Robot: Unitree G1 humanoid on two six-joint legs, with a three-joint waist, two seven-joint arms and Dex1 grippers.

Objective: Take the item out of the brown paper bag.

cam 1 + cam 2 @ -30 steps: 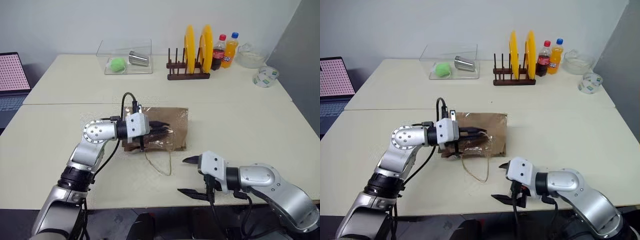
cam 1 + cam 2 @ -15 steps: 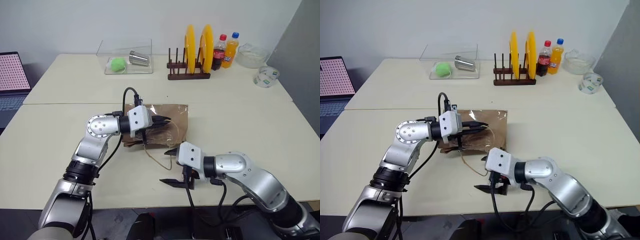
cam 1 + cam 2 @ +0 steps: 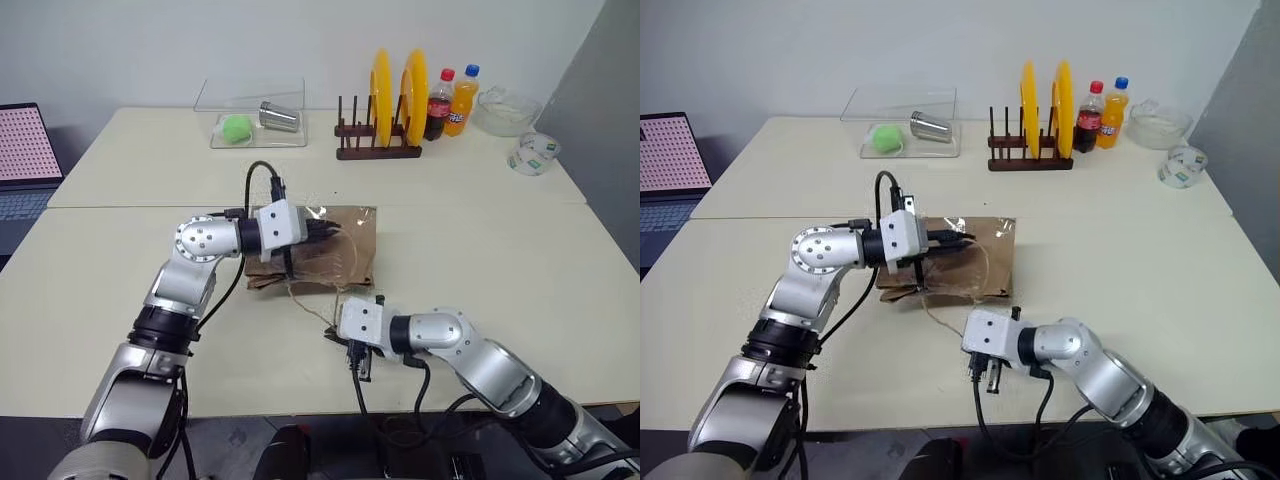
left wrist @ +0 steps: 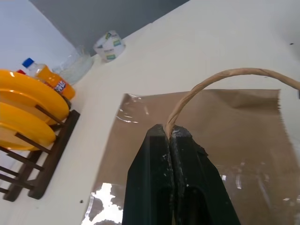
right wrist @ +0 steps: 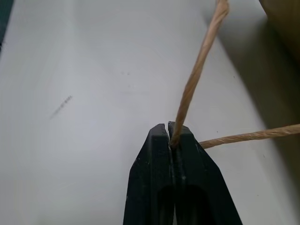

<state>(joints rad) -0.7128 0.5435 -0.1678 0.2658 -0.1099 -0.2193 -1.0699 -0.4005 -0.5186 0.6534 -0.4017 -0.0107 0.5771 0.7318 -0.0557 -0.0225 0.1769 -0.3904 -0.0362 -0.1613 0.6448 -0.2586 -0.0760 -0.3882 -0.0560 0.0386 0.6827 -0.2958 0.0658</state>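
Note:
The brown paper bag lies flat on the table's middle, its mouth toward the near edge. My left gripper hovers over the bag's left part, shut on one tan cord handle that arcs up from its tips. My right gripper is just in front of the bag's mouth, low over the table, shut on the other cord handle, which runs taut back to the bag. The item is hidden inside the bag.
At the back stand a wooden rack with yellow plates, two bottles, a clear box holding a green ball and a metal cup, a glass bowl and a tape roll. A laptop sits far left.
My right gripper has swung left to the bag's mouth and shut on the lower cord handle. The left gripper has edged forward and up, still holding the upper handle.

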